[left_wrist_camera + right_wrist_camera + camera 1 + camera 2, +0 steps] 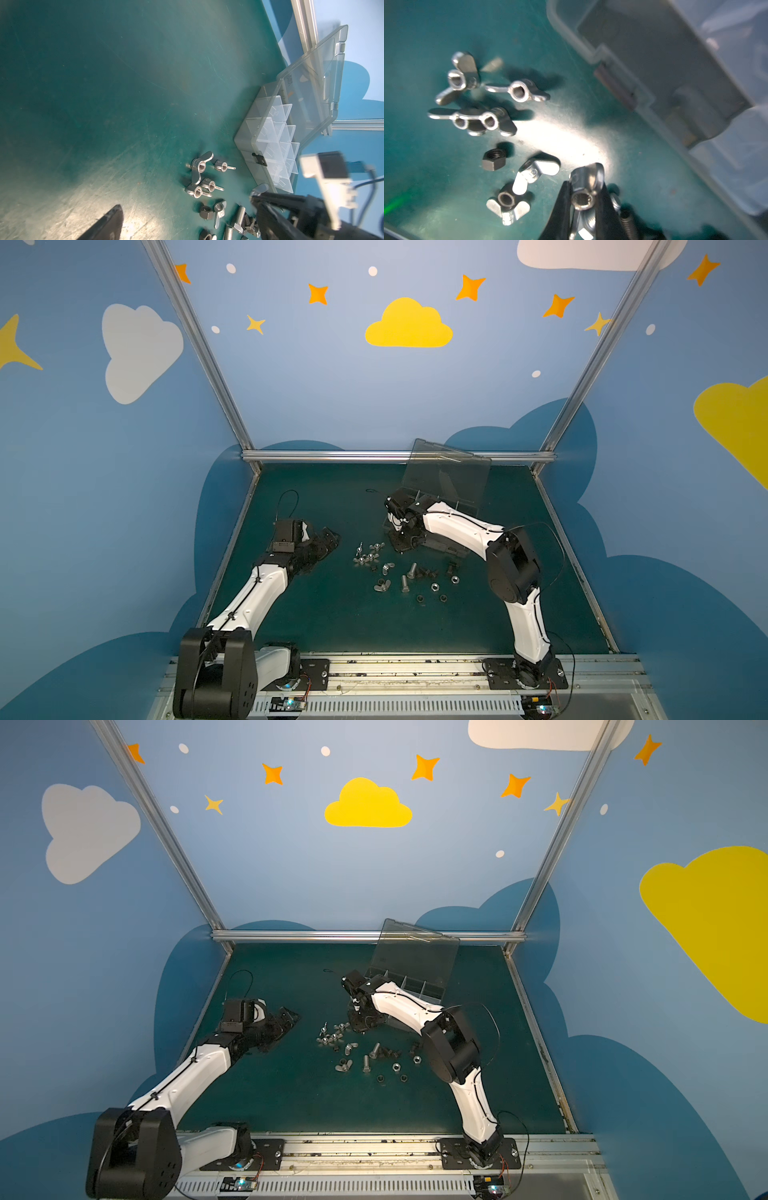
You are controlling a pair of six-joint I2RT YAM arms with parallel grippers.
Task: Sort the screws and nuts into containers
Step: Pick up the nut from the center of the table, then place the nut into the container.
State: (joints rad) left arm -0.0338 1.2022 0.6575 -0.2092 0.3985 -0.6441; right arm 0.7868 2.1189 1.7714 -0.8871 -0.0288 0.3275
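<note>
The organizer box stood with its lid raised; the visible compartments showed bare floors. The right gripper was clamped on a shiny silver winged piece, just beside the box's front wall. The left gripper stood wide open. Other fasteners lay loose on the mat.

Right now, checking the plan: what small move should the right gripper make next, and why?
Probably lift straight up: the right gripper is shut on a wing nut down near the mat, and the open box beside it has a wall to clear.
</note>
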